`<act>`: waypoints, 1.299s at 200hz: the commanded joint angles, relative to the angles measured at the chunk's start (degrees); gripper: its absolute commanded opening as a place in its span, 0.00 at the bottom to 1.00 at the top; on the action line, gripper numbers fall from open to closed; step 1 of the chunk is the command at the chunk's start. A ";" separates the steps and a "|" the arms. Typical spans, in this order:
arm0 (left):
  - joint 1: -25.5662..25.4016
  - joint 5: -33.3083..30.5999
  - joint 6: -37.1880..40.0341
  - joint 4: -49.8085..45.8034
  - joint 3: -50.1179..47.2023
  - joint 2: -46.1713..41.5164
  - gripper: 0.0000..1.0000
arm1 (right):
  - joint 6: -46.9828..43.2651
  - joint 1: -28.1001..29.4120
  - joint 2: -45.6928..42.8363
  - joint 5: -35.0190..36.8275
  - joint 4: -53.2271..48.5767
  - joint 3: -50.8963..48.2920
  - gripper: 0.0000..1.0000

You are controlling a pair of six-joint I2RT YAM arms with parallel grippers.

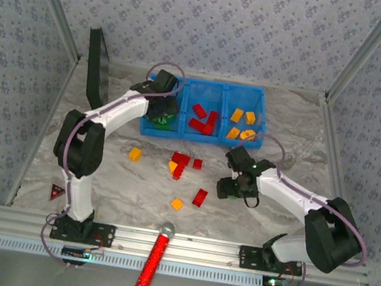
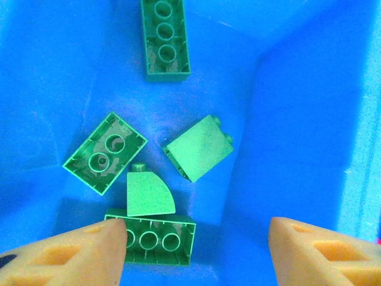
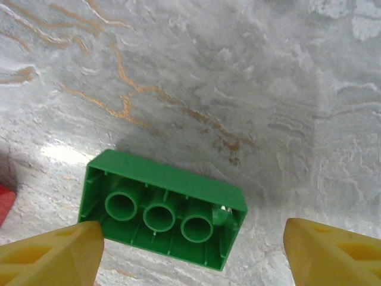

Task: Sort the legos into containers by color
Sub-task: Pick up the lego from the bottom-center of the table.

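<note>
Green brick (image 3: 164, 208) sits under the released right gripper (image 3: 190, 241), long axis running finger to finger.
Near: the brick lies hollow side up on the marble table (image 3: 268, 89), slightly skewed and offset toward the finger at the view's left. Judgement: gripping its narrow sides calls for a wrist turn.
Far: the left gripper (image 2: 196, 238) hangs spread and empty over the left compartment (image 2: 286, 119) of the blue tray (image 1: 218, 84), where the green legos (image 2: 199, 149) lie.

Grey marble-patterned tabletop (image 1: 276, 200) before me. A bright blue three-compartment plastic tray (image 1: 218, 84) sits at its far side. Red studded bricks (image 1: 181, 159) and orange studded bricks (image 1: 135, 154) lie scattered mid-table. One green studded brick (image 3: 162, 208) lies hollow side up below my right wrist.
</note>
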 commanded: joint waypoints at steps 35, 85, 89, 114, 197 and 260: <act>0.02 0.10 2.52 -0.02 -1.93 -7.04 0.67 | 0.69 -0.18 3.81 -3.01 2.45 1.11 0.84; 0.15 -0.22 3.93 -0.26 -2.70 -9.71 0.68 | 1.83 -0.05 7.93 -2.60 4.06 1.07 0.83; 0.19 -0.25 3.94 -0.25 -2.87 -9.92 0.68 | 1.91 -0.05 8.20 -2.52 4.55 1.07 0.82; 0.35 -0.21 3.91 -0.13 -4.12 -10.85 0.68 | 2.18 0.12 9.59 -2.31 5.13 1.82 0.74; 0.99 0.57 7.26 -1.84 -4.73 -16.25 0.69 | 0.59 1.26 10.41 0.12 3.46 6.43 0.30; 1.45 0.40 16.15 -6.98 -9.37 -30.42 0.72 | -6.26 1.32 9.48 3.46 -7.23 25.82 0.24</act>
